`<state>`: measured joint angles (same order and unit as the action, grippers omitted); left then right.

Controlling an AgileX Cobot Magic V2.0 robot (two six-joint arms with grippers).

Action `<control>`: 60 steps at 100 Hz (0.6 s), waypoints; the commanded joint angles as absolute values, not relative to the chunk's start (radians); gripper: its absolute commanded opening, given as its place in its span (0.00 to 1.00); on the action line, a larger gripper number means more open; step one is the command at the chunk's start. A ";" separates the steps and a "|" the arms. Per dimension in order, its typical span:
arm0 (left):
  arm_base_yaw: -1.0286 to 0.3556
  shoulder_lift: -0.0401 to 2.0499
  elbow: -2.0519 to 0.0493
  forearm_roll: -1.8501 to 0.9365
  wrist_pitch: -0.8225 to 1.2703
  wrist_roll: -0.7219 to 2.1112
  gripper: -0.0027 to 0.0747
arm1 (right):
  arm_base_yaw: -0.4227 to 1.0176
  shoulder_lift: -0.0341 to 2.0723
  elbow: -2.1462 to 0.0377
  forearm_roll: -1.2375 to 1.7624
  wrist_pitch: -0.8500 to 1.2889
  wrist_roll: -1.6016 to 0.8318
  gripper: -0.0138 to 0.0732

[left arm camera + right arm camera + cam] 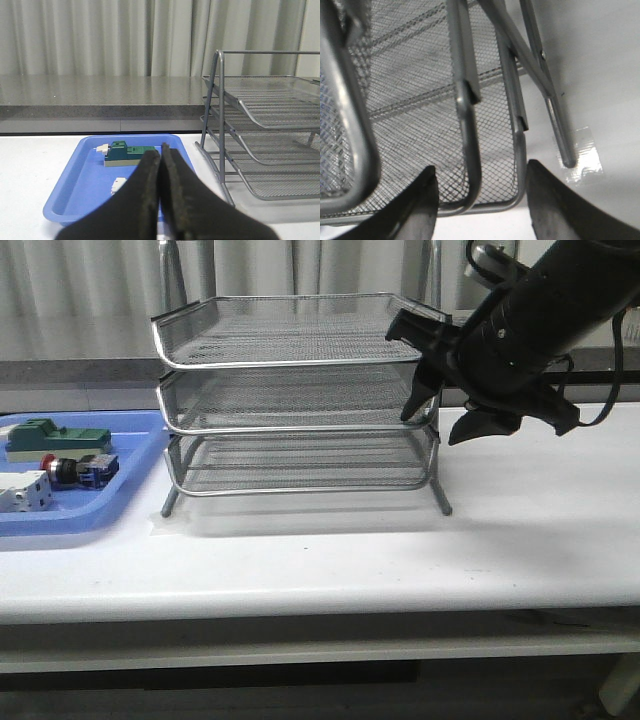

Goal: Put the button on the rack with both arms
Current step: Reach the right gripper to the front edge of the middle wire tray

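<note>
Over on the left, the button [78,470] lies on its side in the blue tray [120,502], red cap toward the white block [22,491], with the green block [52,437] just behind it. Nobody has it yet. The left pincer [160,187] hovers in front of that tray with its fingers pressed together, nothing between them. In its own view the button is hidden behind those fingers, so they need to spread before coming down, then straddle the black body rather than the rounded cap, which looks likelier to slip.

Moving across to the middle, the rack [300,400] stands on the white surface [400,550], three mesh trays stacked, its foot taped down.

Now the right side: the right pincer [437,430] is spread wide at the rack's right corner, level with the middle tray, the front rim sitting between its fingers but not gripped. Best judgement: it should close squarely on that rim and draw the tray straight out, no twisting, so the frame stays put and the button gets an open landing spot.

Labels? None readable anywhere; any print on the blocks is too small to make out.
</note>
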<state>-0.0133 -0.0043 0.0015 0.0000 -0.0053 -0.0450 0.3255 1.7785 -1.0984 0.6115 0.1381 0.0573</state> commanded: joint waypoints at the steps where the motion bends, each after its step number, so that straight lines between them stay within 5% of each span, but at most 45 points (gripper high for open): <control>1: -0.011 -0.039 0.048 -0.006 -0.089 -0.054 0.01 | 0.326 1.734 -1.129 0.628 0.075 0.042 0.63; 60: -0.011 -0.039 0.048 -0.006 -0.089 -0.054 0.01 | 0.326 1.756 -1.129 0.715 0.039 0.042 0.63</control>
<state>-0.0133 -0.0043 0.0015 0.0000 -0.0053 -0.0450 0.3255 1.7919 -1.0984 0.6909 0.1075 0.0565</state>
